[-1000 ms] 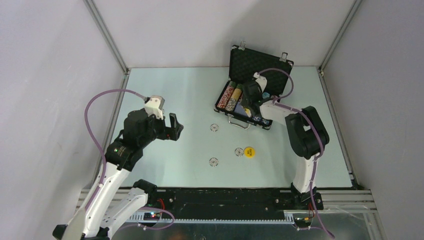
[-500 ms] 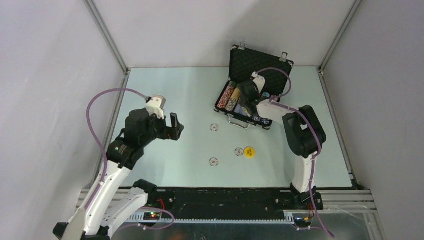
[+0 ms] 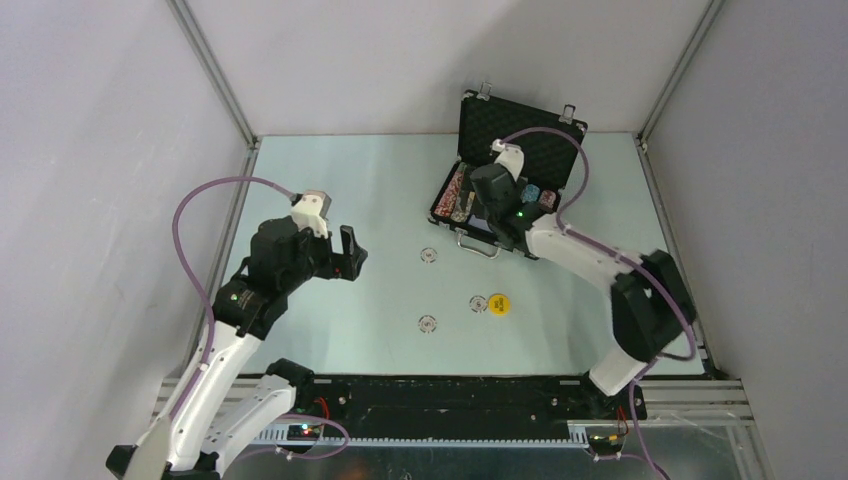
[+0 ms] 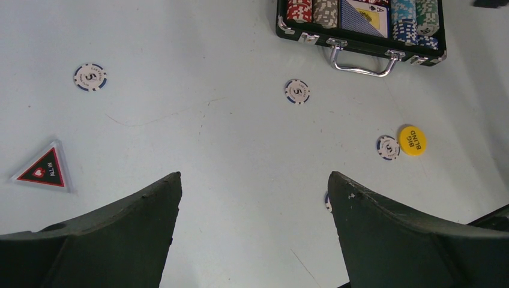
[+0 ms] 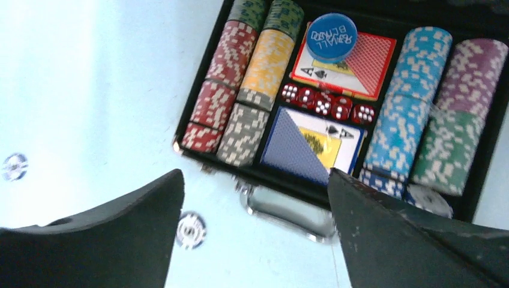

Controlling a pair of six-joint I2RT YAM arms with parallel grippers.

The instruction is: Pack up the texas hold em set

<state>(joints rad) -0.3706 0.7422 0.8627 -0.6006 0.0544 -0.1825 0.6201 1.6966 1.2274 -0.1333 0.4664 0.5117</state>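
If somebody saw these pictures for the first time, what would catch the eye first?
The open black case on the far side of the table, right of centre, draws the eye first: it is packed with rows of coloured chips and red dice, and the right gripper hangs open above it. Next comes the yellow disc, lying on the table among loose chips, nearer the arms.

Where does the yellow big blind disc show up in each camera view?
Top external: the yellow Big Blind disc sits just below centre, right of a white chip.
Left wrist: right of centre, with that white chip at its left edge.
Right wrist: not in view.
Shared landmark: the case's silver handle.
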